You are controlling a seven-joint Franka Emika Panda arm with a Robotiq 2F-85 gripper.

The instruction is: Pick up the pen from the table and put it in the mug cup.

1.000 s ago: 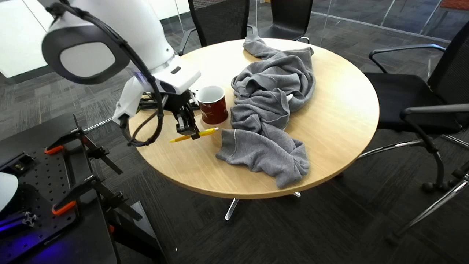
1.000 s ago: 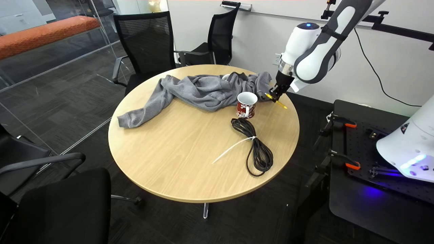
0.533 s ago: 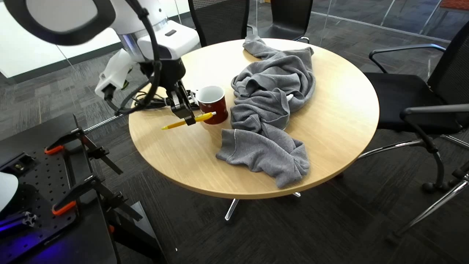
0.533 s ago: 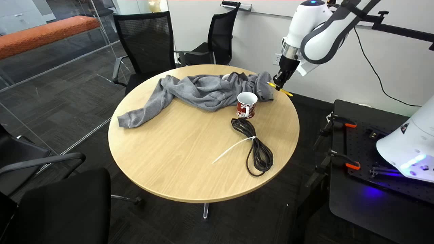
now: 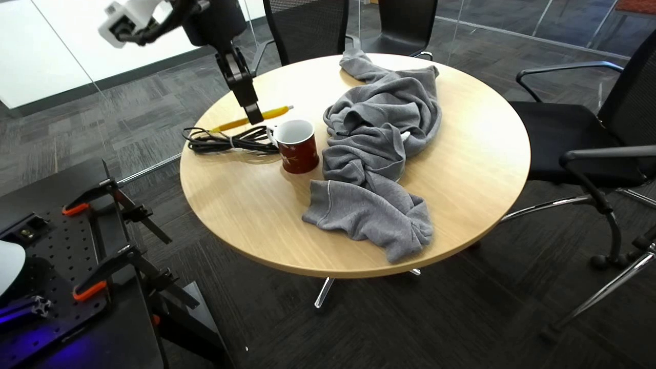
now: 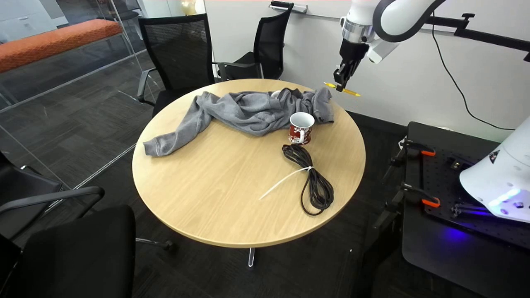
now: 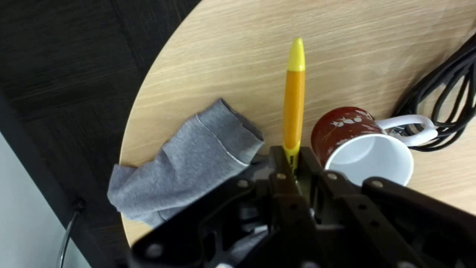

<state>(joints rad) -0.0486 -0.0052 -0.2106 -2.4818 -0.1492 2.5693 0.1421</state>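
The two-fingered claw (image 7: 292, 160) grips the yellow-orange pen (image 7: 294, 100) crosswise between narrowed jaws, clear above the round wood-topped table (image 5: 466, 205). In the wrist view the dark red floral mug (image 7: 339, 128) stands upright below and just right of the claw, its white handle (image 7: 411, 119) turned away, with the coiled black cable (image 7: 456, 128) farther out on the same side. To the left of the claw in that view, likewise lower, lies a crumpled grey sweatshirt (image 7: 193, 156), its cuff (image 7: 236, 128) nearest the pen.

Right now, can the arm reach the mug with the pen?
Likely yes: the mug stands upright and uncovered in both exterior views. But the gripper holds the pen crosswise, so it probably needs tilting.
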